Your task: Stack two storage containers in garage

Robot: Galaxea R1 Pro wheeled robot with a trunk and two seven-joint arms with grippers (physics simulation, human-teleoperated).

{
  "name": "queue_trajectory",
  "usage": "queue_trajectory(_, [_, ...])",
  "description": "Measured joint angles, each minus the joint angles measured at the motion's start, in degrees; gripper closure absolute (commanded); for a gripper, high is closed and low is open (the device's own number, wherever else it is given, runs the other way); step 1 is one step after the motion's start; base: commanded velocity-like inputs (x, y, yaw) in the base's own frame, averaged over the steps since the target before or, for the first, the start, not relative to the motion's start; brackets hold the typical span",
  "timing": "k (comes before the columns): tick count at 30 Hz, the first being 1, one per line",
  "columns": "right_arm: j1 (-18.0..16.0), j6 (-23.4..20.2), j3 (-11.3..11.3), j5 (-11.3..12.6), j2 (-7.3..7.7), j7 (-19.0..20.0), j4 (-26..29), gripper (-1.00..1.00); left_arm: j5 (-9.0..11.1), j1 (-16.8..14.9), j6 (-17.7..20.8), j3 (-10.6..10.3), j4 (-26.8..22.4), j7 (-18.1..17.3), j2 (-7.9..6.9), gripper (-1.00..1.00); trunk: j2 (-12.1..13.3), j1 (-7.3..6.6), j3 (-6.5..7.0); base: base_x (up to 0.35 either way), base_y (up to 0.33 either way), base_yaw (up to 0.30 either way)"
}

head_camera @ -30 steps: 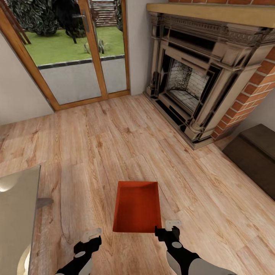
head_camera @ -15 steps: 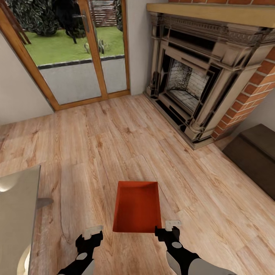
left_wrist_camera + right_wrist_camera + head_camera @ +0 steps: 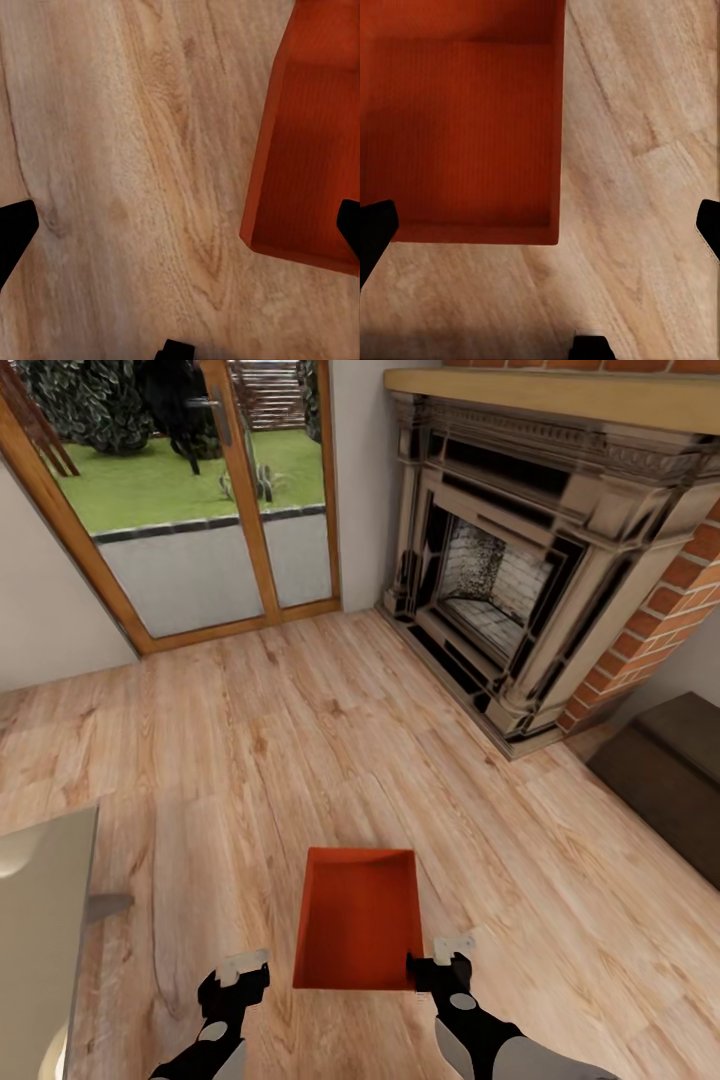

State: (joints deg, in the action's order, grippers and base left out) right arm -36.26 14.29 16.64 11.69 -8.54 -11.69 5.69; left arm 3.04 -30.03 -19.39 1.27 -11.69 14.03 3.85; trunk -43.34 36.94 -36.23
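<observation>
On the light wood plank floor [image 3: 300, 760] of the living room, at the head view's 6 o'clock, one orange-red storage container [image 3: 358, 920] sits open-topped and upright — nothing visible inside it. Left gripper [image 3: 236, 978] hangs at about 7 o'clock, just beside the container's left wall, apart from it; in the left wrist view its black fingertips [image 3: 13, 232] stand wide at opposite edges of the picture, so the jaws are spread, with planks and the container's near corner [image 3: 300, 172] between them. Right gripper [image 3: 440, 965] at 5 o'clock, close against the container's near right corner; contact cannot be told. Its fingertips [image 3: 375, 225] are likewise spread wide over the container [image 3: 457, 120] — holding nothing. Brick fireplace [image 3: 500, 570] at 1–2 o'clock. Wood-framed glass doors [image 3: 200, 500] at 11 o'clock, lawn beyond. Dark cabinet [image 3: 670, 780] at 3 o'clock. Pale counter edge [image 3: 45, 930] at 8 o'clock.
</observation>
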Motion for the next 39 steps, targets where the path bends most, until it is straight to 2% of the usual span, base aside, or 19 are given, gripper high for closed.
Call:
queue_trajectory(4, [0.0,0.0,0.0,0.0,0.02,-0.1,0.0,-1.0,0.0,0.0,0.0,0.0,0.0,0.0,0.0,-1.0,0.0,0.01,0.0,0.208,0.0,0.0])
queue_trajectory(14, [0.0,-0.1,0.0,-0.1,0.03,0.4,0.0,-1.0,-0.1,0.0,0.0,0.0,0.0,0.0,0.07,-1.0,0.0,0.03,0.0,0.017,0.0,-0.007])
queue_trajectory(28, [0.0,-0.1,0.0,0.1,-0.11,0.0,0.0,-1.0,0.0,0.0,0.8,-0.2,0.0,-0.2,0.01,-1.0,0.0,0.03,0.0,0.0,0.0,-0.141])
queue_trajectory(39, [0.0,-0.1,-0.1,0.2,-0.23,0.0,0.0,-1.0,0.0,0.0,4.4,-0.2,0.0,-0.8,0.0,-1.0,0.0,0.03,0.47,0.0,0.0,-0.003])
